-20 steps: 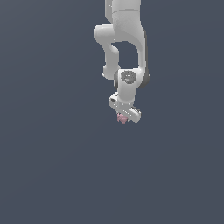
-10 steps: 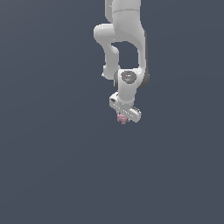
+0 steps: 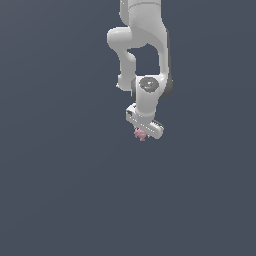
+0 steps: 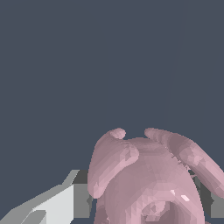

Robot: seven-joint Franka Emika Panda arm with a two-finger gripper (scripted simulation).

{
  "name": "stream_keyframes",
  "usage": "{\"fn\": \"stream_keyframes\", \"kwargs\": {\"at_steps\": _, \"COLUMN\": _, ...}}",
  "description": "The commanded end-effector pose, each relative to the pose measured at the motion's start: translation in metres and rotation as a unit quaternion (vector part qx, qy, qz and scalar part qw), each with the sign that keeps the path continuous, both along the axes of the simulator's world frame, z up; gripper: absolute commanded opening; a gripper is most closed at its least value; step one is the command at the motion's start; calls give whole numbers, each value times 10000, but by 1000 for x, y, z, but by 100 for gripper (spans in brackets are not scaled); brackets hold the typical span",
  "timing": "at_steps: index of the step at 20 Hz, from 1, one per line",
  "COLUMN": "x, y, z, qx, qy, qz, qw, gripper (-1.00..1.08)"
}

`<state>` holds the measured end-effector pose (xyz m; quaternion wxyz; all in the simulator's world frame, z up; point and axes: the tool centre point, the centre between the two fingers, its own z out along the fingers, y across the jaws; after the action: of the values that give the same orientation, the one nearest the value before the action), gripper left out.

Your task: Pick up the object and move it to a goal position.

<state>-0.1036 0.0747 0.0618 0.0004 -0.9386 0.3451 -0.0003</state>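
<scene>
1. White two-finger gripper [image 3: 142, 134] on the white Panda arm [image 3: 142, 47] points down, and its fingers are pinching the small pink lumpy matte blob [image 3: 141, 134]. In the wrist view the blob [image 4: 151, 177] fills the space between a pale finger [image 4: 57, 201] on one side and a darker finger edge [image 4: 210, 199] on the other, so the jaws look closed against it.
2. Object location: directly under the gripper's crossbar in the exterior view, only partly showing below it. Whether it rests on the floor or is already lifted cannot be told; no shadow or contact line is visible.
3. Risk, slip: the blob is knobbly with rounded bulges, so the pads probably bear on curved lobes, not flat faces. A fast move could let it rotate or squeeze out.
4. Risk, off-centre hold: long lobes stick out past the fingers in the wrist view; if the grip sits low on the body, it may tilt during transport.
5. Risk, goal: no goal marker is visible in either view, so placement cannot be checked here.
6. Surface and room: plain uniform dark grey-blue ground [image 3: 60, 190], no texture, edges or walls visible.
</scene>
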Motion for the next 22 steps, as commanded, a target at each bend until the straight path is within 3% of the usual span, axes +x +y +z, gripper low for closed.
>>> {"fn": "stream_keyframes", "kwargs": {"at_steps": 1, "x": 5, "y": 2, "z": 12, "qx": -2, "qy": -4, "qz": -2, "qw": 10000, "gripper": -100}}
{"fn": "stream_keyframes", "kwargs": {"at_steps": 22, "x": 81, "y": 32, "z": 188, "qx": -11, "qy": -3, "qz": -7, "qw": 10000, "gripper": -100}}
